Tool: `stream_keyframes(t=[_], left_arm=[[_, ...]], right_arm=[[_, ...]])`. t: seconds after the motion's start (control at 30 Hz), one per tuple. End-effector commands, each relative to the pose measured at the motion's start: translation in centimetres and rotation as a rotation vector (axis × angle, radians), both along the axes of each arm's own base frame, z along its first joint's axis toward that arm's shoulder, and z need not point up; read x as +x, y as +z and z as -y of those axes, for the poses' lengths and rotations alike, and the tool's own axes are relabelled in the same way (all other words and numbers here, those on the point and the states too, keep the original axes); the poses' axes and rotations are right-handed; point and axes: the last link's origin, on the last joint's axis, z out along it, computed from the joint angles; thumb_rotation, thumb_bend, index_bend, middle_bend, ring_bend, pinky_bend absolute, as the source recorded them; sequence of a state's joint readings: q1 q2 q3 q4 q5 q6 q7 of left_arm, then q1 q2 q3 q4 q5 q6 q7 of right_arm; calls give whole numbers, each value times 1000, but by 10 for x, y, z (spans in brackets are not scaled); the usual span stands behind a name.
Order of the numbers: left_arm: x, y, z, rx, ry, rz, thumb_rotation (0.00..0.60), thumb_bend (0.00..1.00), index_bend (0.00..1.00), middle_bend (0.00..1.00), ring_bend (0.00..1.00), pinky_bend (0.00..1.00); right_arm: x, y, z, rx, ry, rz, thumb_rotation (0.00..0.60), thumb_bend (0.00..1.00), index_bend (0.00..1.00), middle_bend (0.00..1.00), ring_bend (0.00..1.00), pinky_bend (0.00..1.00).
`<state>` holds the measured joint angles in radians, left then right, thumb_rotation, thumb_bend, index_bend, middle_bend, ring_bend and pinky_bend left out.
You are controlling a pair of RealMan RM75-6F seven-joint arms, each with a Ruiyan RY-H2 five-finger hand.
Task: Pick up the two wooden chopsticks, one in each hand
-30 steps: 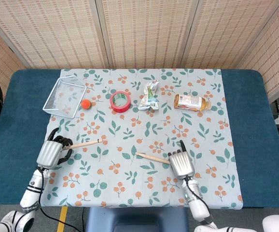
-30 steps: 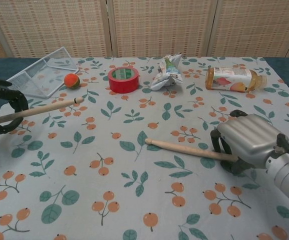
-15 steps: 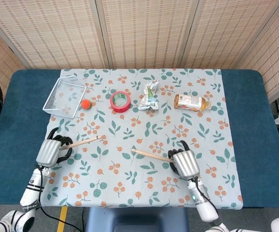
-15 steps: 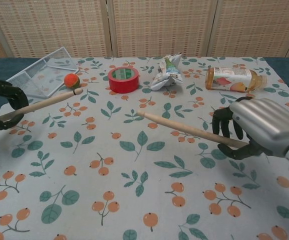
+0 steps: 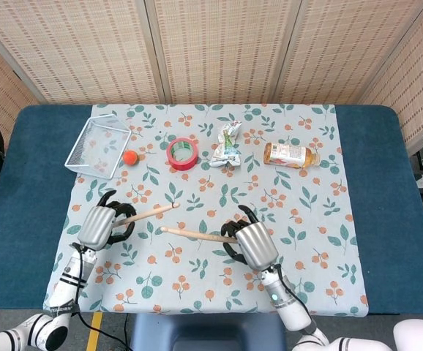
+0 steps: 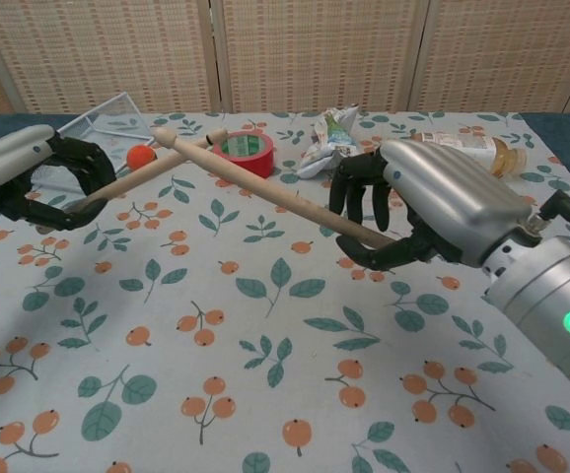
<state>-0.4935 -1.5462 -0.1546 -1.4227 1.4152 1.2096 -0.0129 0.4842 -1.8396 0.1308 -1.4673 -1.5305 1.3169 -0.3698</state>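
Chest view showed your left hand [image 6: 43, 177] and right hand [image 6: 418, 212] each gripping a chopstick [image 6: 132, 182] — the other chopstick [image 6: 265, 192] crossing it (both clear of the table [image 6: 265, 414], so lifted).

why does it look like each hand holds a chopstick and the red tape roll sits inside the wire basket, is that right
Partly. The left hand and right hand each hold a chopstick, but the head view shows the red tape roll on the tablecloth, right of the wire basket, not inside it.

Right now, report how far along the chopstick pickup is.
Both grasps look done. The left hand grips one wooden chopstick; the right hand grips the other chopstick. Both sticks appear clear of the floral tablecloth in the chest view, their tips crossing near the red tape roll. Nothing seems left beyond keeping hold.
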Motion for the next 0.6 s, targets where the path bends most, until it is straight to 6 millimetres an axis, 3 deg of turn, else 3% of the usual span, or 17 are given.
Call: stream_keyframes(t=[0.03,0.2,0.6], left_arm=[[23,5,2,4,-34,14,600,580,788,791,421,134],[36,3,10,-11,-59,7,600,580,789,791,421,134],[35,-4,13,-32,-49,-11,600,578,789,791,424,135]], right_arm=[[5,-4,4,2,2,-3,600,376,1000,894,587,173],[7,-7,10,-24,-6,-16,600,376,1000,894,588,173],[-2,-7,15,-22,-36,-29,600,376,1000,894,588,173]])
